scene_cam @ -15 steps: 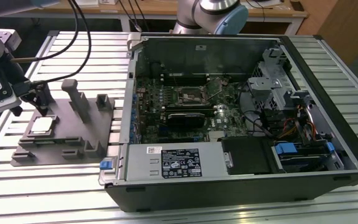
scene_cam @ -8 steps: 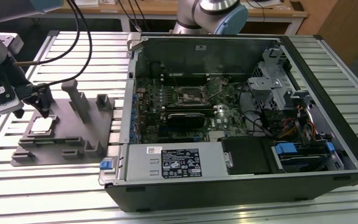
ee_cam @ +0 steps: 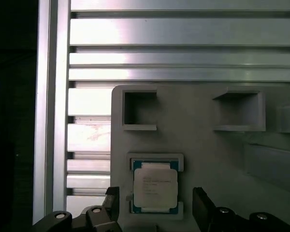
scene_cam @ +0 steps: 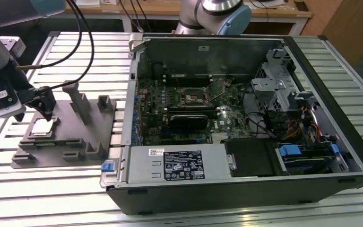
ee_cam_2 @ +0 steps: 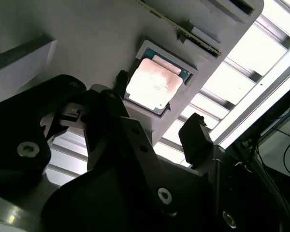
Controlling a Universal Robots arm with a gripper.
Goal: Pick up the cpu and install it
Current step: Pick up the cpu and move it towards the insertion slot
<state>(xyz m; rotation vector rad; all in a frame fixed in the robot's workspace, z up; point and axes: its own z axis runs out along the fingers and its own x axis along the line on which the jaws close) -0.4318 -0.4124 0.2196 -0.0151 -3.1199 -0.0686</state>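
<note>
Slatted aluminium table (scene_cam: 55, 194) carries the whole job. Over it the jaws hang released, spread apart with one on either side of the cpu (ee_cam: 155, 186) in the first wrist view. A gap shows on each side, and nothing is gripped. The cpu lies flat, silver top up, in its shallow pocket on the grey fixture tray (scene_cam: 81, 142), at about nine o'clock in the exterior view. From the tray, the open computer case (scene_cam: 245, 198) lies at three o'clock, on its side with the motherboard exposed. The socket (scene_cam: 193, 97) sits near the middle of that board, roughly two o'clock from the cpu and well apart from it. By my reading the task is at its very start. The pick-up is not yet made and the chip is unlifted, so both the carry and the seating in the socket are left to do.
</note>
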